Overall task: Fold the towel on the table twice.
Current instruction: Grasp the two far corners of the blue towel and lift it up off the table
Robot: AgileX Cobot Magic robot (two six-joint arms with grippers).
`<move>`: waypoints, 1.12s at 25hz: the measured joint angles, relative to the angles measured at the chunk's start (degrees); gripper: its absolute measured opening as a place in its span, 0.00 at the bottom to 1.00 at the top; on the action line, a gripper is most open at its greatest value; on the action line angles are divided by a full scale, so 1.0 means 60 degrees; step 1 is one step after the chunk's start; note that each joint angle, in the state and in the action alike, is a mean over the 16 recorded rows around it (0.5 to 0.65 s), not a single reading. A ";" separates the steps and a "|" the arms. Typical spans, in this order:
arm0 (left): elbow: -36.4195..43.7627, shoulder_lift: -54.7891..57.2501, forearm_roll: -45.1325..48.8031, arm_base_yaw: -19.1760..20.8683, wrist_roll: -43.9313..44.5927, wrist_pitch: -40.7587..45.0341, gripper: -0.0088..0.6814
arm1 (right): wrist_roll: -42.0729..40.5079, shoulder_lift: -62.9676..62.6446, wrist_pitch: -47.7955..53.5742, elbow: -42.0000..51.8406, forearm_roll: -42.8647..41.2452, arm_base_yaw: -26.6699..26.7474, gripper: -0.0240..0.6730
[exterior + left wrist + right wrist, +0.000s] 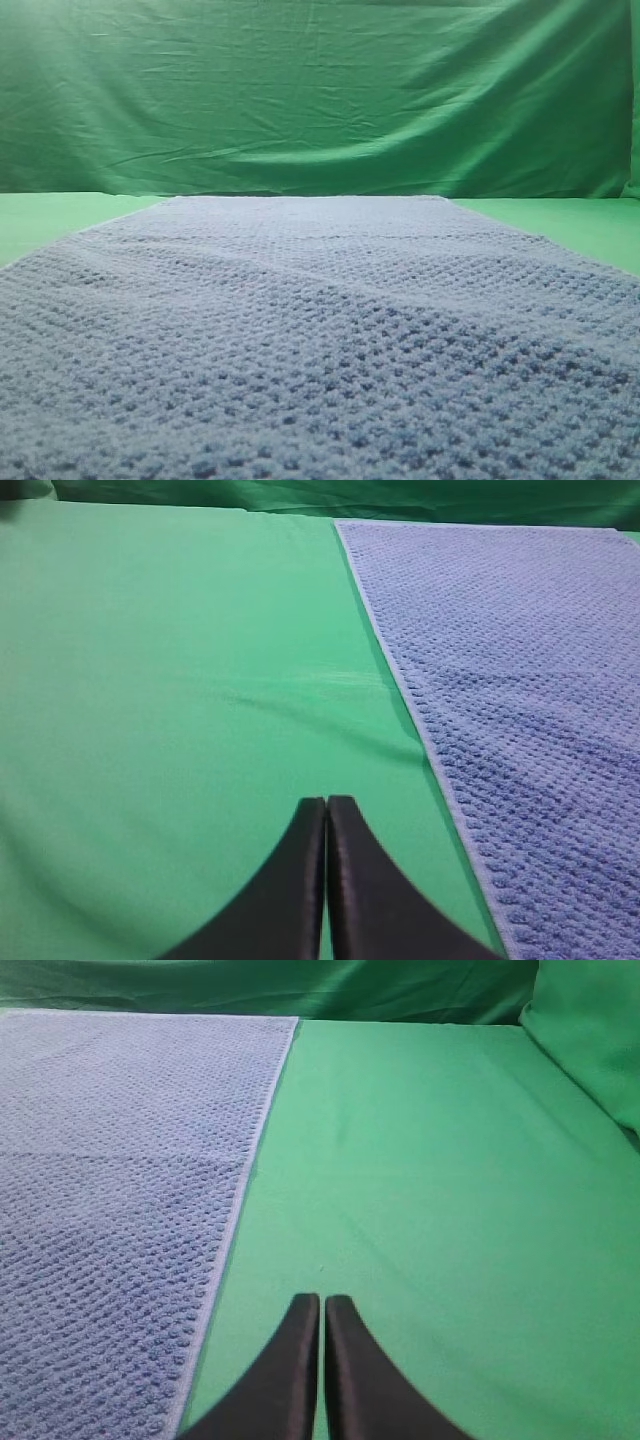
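Towel spread flat on the counter, both pincers closed and empty.

From the high view, the blue-grey towel [320, 340] lies unfolded across the green counter [40, 215], its far edge near the wrinkled green backdrop [320, 90]; no arm shows here. In the left wrist view, the left pincer [326, 802] has its tips pressed together over bare counter, just beside the towel's left edge and holding nothing. In the right wrist view, the right pincer [321, 1300] is likewise pinched closed and empty, over bare counter just beside the towel's right edge.
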 joint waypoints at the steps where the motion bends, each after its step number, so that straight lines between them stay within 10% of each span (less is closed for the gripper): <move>1: 0.0000 0.0000 0.0000 0.0000 0.0000 0.0000 0.01 | 0.0000 0.0000 0.0000 0.0000 0.0000 0.0000 0.03; 28: -0.0739 0.0008 -0.1674 0.0000 -0.0235 -0.3761 0.01 | 0.0644 0.0081 -0.4054 -0.0674 -0.0050 0.0069 0.03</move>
